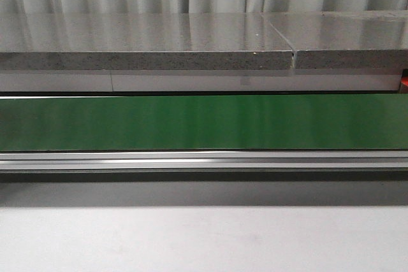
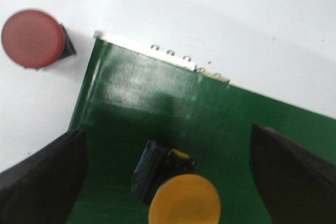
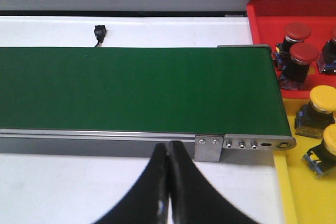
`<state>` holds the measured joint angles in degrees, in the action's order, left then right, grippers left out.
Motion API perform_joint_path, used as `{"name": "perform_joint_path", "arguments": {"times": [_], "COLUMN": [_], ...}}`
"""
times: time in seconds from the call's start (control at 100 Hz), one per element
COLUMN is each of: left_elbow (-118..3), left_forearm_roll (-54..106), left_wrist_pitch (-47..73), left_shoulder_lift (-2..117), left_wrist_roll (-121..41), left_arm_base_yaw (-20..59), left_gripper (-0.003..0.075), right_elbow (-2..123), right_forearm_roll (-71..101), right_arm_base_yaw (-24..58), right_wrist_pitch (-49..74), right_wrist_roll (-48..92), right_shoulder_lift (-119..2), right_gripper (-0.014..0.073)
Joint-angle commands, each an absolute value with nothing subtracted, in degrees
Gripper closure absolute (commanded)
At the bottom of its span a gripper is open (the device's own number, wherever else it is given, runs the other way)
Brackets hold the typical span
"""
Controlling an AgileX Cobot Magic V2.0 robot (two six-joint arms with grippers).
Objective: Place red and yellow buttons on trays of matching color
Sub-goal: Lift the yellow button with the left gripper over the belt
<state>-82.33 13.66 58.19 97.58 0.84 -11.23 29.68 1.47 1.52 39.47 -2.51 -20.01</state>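
Between the left gripper's (image 2: 168, 182) wide-spread fingers a yellow button (image 2: 181, 195) lies on the green belt (image 2: 157, 103) near its end, probably lined up for grabbing, red button (image 2: 32, 38) off the corner, right gripper (image 3: 168, 182) pressed together.

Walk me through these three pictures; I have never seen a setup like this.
This is a two-armed robot sorting push buttons by colour. The front view looks forward over a green conveyor belt, bare in that view. The other two pictures come from cameras on the wrists. The left gripper, open, hovers around a yellow button lying on the belt's end; a red button sits on the white table beside it. The right gripper is shut and holds nothing. Past the belt's other end are a red tray holding red buttons and a yellow tray holding yellow buttons.
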Motion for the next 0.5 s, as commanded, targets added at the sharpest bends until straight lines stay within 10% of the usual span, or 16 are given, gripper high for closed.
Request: {"name": "perform_joint_path", "arguments": {"times": [0.0, 0.49], "left_elbow": [-86.44, -87.84], "left_forearm_roll": [16.41, 11.82], "left_wrist_pitch": [56.33, 56.44], "left_shoulder_lift": [95.09, 99.94], "left_wrist_roll": [0.77, 16.27], "left_arm_base_yaw": [-10.89, -20.2], "left_gripper": [0.0104, 0.0104], "right_elbow": [31.08, 31.08], "right_forearm_roll": [1.17, 1.17], "right_arm_base_yaw": [1.54, 1.54], "right_wrist_pitch": [35.52, 35.47], "right_wrist_roll": [-2.21, -2.21], "right_shoulder_lift": [-20.47, -20.47], "right_gripper": [0.066, 0.066]}}
